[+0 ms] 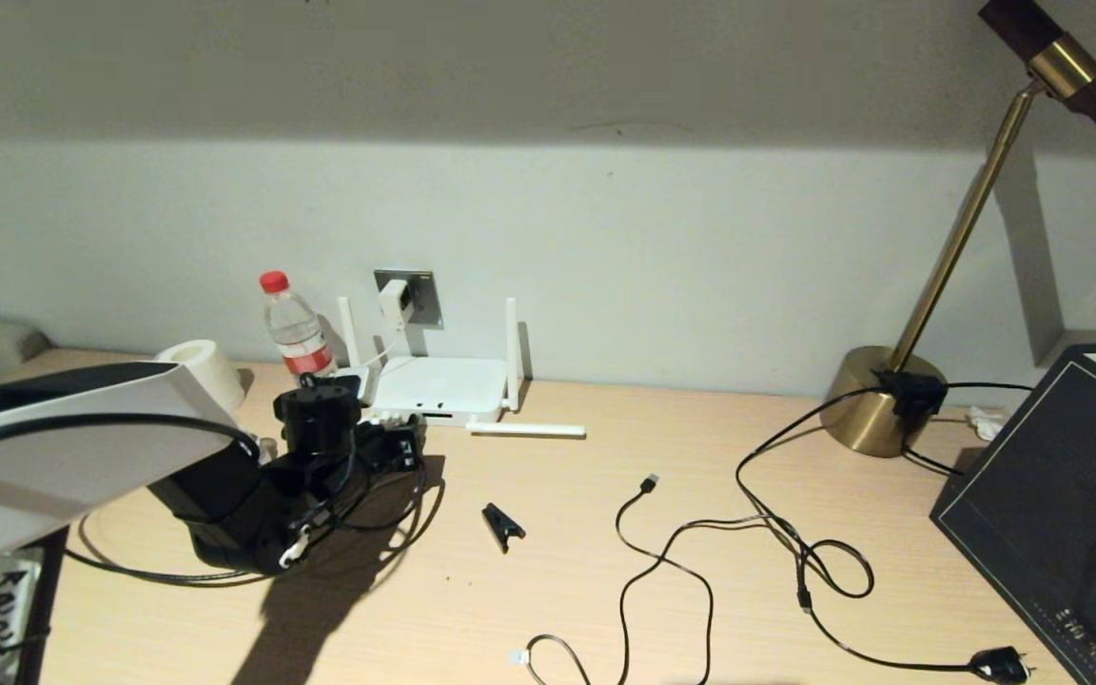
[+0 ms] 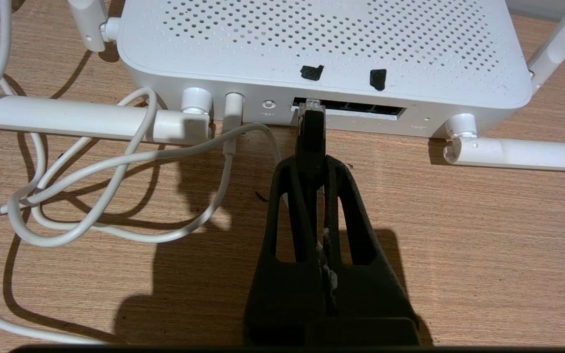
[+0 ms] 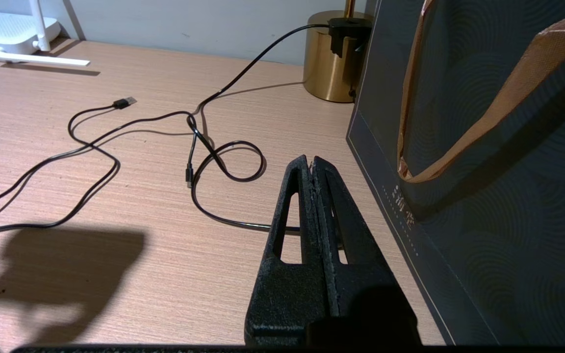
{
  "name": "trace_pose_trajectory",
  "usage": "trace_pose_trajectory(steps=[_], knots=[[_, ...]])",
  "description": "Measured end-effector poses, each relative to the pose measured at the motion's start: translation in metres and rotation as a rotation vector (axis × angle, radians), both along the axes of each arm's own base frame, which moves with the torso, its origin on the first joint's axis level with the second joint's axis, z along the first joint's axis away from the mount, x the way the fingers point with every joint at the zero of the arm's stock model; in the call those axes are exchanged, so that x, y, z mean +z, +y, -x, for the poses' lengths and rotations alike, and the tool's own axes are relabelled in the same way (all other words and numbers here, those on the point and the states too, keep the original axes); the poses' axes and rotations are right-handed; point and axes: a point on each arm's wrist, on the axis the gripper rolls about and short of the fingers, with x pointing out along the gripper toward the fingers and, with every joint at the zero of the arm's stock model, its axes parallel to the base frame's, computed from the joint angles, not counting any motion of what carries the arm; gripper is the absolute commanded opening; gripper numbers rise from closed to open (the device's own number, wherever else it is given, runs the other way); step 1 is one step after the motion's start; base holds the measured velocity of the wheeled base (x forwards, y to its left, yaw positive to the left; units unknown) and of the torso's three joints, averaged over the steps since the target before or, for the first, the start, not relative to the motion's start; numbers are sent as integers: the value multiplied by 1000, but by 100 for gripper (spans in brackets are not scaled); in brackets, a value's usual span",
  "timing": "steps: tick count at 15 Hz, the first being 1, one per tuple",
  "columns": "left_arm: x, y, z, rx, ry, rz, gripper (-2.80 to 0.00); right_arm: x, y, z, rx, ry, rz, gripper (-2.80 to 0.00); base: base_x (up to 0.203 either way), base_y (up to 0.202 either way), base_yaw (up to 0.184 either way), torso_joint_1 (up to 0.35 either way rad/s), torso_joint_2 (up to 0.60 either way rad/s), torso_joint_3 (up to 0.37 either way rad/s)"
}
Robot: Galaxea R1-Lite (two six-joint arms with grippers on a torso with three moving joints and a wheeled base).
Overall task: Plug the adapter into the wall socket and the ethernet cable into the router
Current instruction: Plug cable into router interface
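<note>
The white adapter [image 1: 394, 303] sits on the grey wall socket [image 1: 421, 297], and its white cord [image 2: 115, 162] runs down to the router's round power jack. The flat white router [image 2: 321, 44] lies below the socket. My left gripper [image 2: 310, 164] is shut on the black boot of the ethernet cable [image 2: 310, 139]. The cable's clear connector [image 2: 309, 105] is at the mouth of the leftmost dark port; how deep it sits is hidden. The rest of that cable loops behind the left arm [image 1: 129, 571]. My right gripper [image 3: 311, 162] is shut on nothing, parked low beside a dark bag.
A water bottle [image 1: 296, 328] and a tape roll [image 1: 201, 371] stand left of the router. Two antennas lie flat. A black clip [image 1: 502, 525], a USB cable [image 1: 662, 561], the lamp cord [image 1: 1000, 663], the brass lamp [image 1: 881, 400] and the dark bag [image 1: 1062, 495] lie to the right.
</note>
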Motion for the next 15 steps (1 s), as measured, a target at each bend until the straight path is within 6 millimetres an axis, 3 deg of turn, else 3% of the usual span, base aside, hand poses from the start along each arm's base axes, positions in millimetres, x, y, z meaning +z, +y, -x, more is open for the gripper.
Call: trace_pose_trajectory(steps=[15], knots=[[-2, -2, -5, -1, -7, 1, -280, 0, 0, 0, 0, 0, 0, -280, 0, 0, 0, 0, 0, 0]])
